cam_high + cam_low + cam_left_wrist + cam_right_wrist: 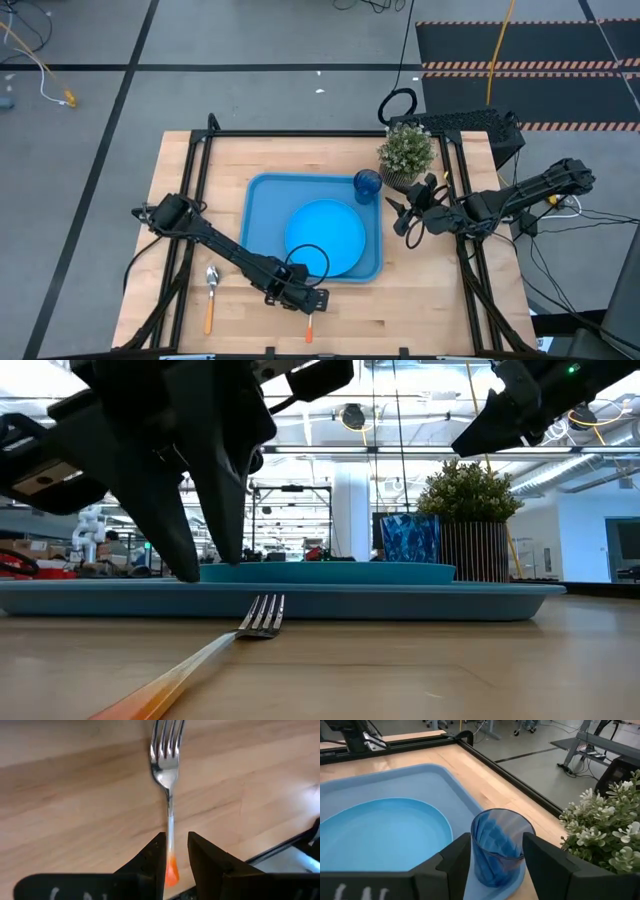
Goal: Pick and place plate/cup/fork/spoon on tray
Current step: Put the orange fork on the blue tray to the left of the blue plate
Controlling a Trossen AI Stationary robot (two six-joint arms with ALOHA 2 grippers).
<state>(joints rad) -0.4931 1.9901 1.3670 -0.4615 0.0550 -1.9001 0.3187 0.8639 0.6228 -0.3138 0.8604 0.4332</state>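
The fork [167, 765] lies flat on the wood table near its front edge, tines toward the tray [262, 215], orange handle toward the near edge [310, 328]. My left gripper [175, 852] hovers open just above it, one finger on each side of the handle, touching nothing. The spoon [210, 295] lies on the table left of the fork. The round plate [325, 238] lies in the tray. The cup [499, 847] stands upright in the tray's far right corner. My right gripper [400, 222] is open, raised to the right of the cup.
A potted plant [406, 155] stands just beyond the cup at the far right, close to my right gripper. Black frame rails [190, 200] run along the table's left, right and far sides. Bare wood lies between the tray and the near edge.
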